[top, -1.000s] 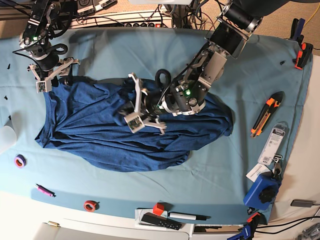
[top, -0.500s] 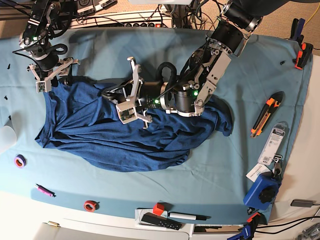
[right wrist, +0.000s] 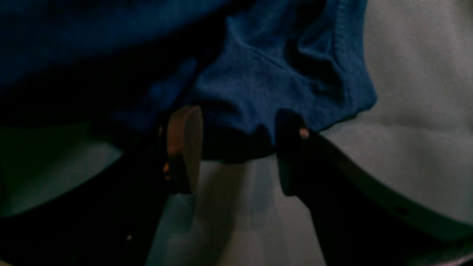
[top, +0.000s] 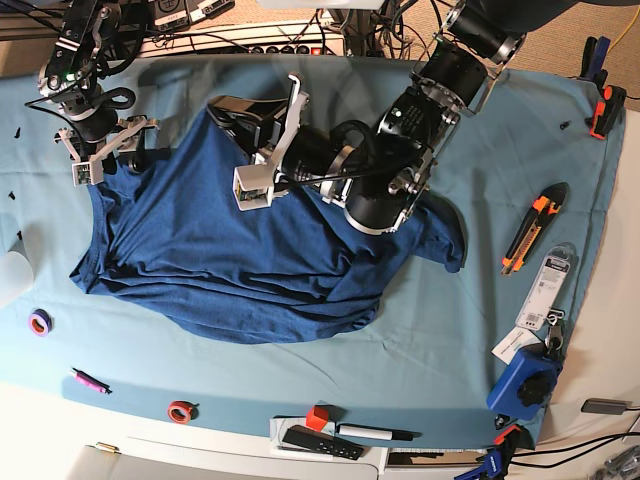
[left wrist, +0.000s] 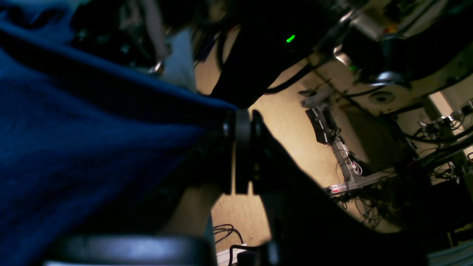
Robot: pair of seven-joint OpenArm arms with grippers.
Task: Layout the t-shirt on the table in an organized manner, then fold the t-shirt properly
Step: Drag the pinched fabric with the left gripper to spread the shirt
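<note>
My left gripper [top: 222,108] is clenched on a raised fold of the large dark navy-blue knit t-shirt [top: 200,260], lifting that edge off the wide table draped in light teal cloth [top: 520,110]. I hold it high, I judge, so the bunched fabric can hang and open out for laying flat; the shirt is far from organized, with deep wrinkles across its lower half and one sleeve trailing toward the orange-and-black utility knife [top: 530,228], though well apart from it.

My right gripper [top: 100,150] hangs at the shirt's far corner with its fingers partly open, grasping nothing. It sits there, I think, to pin or take that corner as a counter-hold while the other arm lifts.

The base view shows the whole spread: shirt mostly on the table, one part tented up under my left arm. It shows the contact at my left hand. The left wrist view does too: my pads [left wrist: 236,147] are pressed together with blue cloth [left wrist: 92,147] draped away from them. The right wrist view shows a rumpled hem [right wrist: 281,81] lying between my open fingertips [right wrist: 183,147], just at their tips, not yet pinched, with bare teal cloth below.
</note>
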